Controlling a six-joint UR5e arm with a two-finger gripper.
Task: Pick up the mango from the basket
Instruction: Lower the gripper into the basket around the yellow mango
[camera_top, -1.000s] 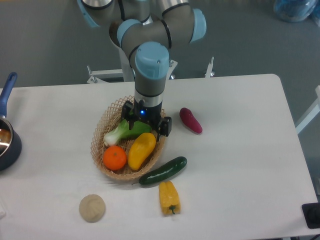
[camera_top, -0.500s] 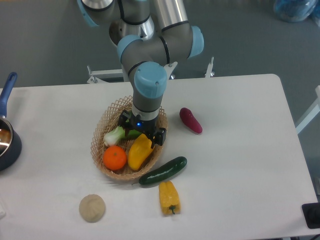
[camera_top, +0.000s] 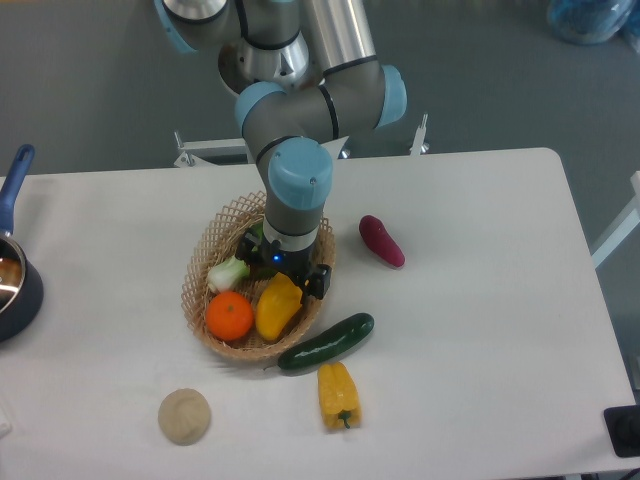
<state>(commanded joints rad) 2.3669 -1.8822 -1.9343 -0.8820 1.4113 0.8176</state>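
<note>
The tan wicker basket (camera_top: 205, 262) sits left of the table's centre. Inside it the yellow mango (camera_top: 274, 311) lies on the right side, with its upper end hidden under my gripper (camera_top: 283, 283). The gripper hangs straight down over that upper end, low in the basket. Its black fingers are open, but whether they touch the fruit does not show.
In the basket also lie an orange (camera_top: 230, 316) and a green-white leafy vegetable (camera_top: 229, 271). A dark cucumber (camera_top: 326, 342) rests against the basket's front rim. A yellow bell pepper (camera_top: 338, 394), a beige round lump (camera_top: 184, 416), a purple vegetable (camera_top: 382, 241) and a blue pot (camera_top: 12, 270) lie around.
My gripper has come down and slightly toward the front of the basket, onto the mango's upper end. It now covers more of the mango and the green vegetable.
</note>
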